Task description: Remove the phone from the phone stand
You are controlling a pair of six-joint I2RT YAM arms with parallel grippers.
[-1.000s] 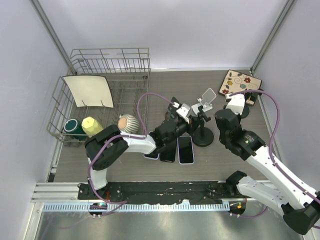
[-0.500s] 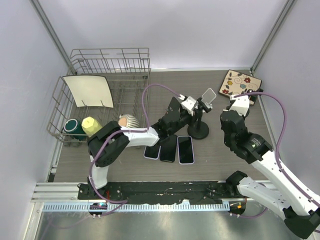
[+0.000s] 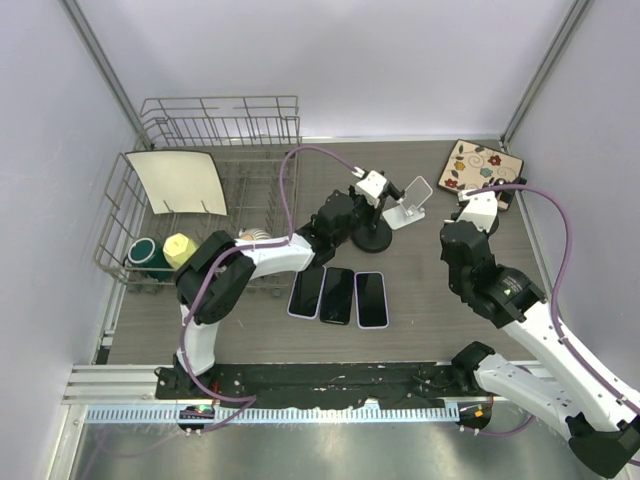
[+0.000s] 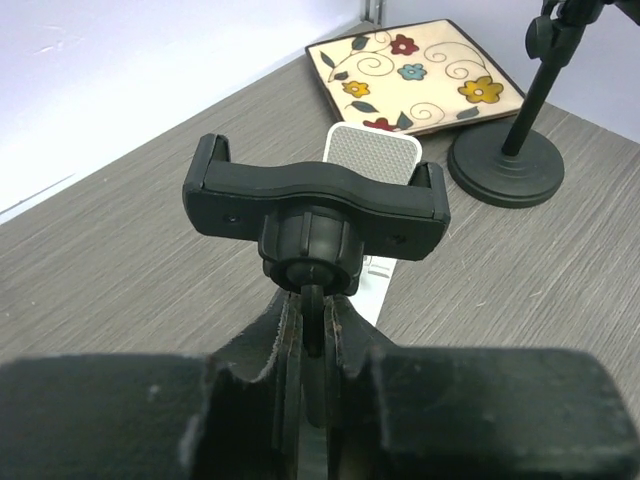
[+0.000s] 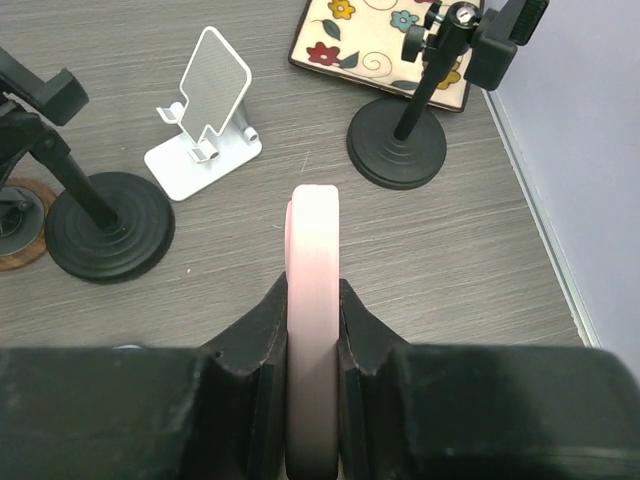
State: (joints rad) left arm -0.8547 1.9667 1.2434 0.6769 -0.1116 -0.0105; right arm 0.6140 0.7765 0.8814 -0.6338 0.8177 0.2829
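clamping pink phone (image 5: 312,225) — right gripper (image 5: 312,300)

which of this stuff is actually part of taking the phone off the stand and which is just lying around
Job: pink phone, held by the right gripper; black phone stand, gripped by the left gripper.
Lying about: white stand, second black stand, floral tray, three phones, dish rack.

Black-and-white jointed arms (image 3: 262,262), purple cables (image 3: 283,195), black jaws
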